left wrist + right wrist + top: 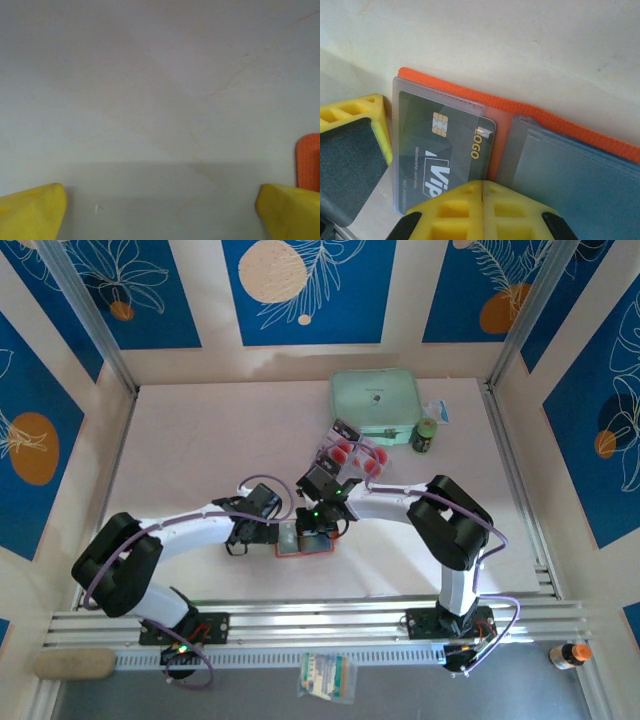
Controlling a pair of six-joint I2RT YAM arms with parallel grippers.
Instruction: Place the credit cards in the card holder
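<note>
Yellow fingertips of the right tool are pressed together over the open orange card holder, whose left clear sleeve holds a dark card. The left tool, fingers spread wide, is just left of the holder, over the pale tabletop. Clear packs of round red things lie farther back, near a mint-green case.

Orange card holder lying open, dark chip card tucked inside, clear packs of round red things lying farther back
</note>
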